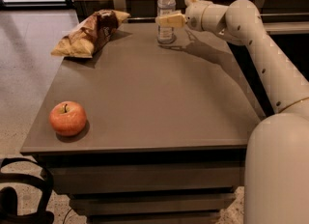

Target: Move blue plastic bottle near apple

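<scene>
Take the blue plastic bottle [166,5], which stands in the upper centre of the frame, firmly at its middle and keep it upright while you carry it to the apple [67,118] in the lower left. The gripper [169,20] is at the bottle's middle. Whether it clamps the bottle or only touches it, I cannot tell.

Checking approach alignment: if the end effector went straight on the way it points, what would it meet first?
The blue plastic bottle. The end effector, at the far edge of the table, points at the bottle's middle and overlaps it in view; whether they touch is unclear.
</scene>
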Controlling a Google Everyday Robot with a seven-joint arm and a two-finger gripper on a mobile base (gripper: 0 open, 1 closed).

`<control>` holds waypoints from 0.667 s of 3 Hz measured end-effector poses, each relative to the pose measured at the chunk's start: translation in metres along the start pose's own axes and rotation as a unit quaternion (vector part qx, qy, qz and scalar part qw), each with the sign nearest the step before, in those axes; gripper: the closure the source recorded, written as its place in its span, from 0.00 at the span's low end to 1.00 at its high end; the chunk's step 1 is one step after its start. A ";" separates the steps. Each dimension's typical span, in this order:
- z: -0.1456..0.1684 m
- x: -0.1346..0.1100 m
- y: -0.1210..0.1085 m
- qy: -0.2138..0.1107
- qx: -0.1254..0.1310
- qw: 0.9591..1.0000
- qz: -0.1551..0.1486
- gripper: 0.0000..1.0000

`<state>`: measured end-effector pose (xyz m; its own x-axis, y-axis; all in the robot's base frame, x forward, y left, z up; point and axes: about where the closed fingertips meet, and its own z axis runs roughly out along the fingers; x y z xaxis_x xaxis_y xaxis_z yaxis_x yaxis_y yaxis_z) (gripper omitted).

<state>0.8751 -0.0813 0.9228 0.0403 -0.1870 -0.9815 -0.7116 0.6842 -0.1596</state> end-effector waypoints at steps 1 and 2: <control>0.003 0.000 0.002 0.000 -0.002 1.000 0.000 0.42; 0.005 0.001 0.004 0.000 -0.004 1.000 0.001 0.65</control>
<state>0.8758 -0.0748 0.9205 0.0391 -0.1856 -0.9819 -0.7175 0.6787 -0.1568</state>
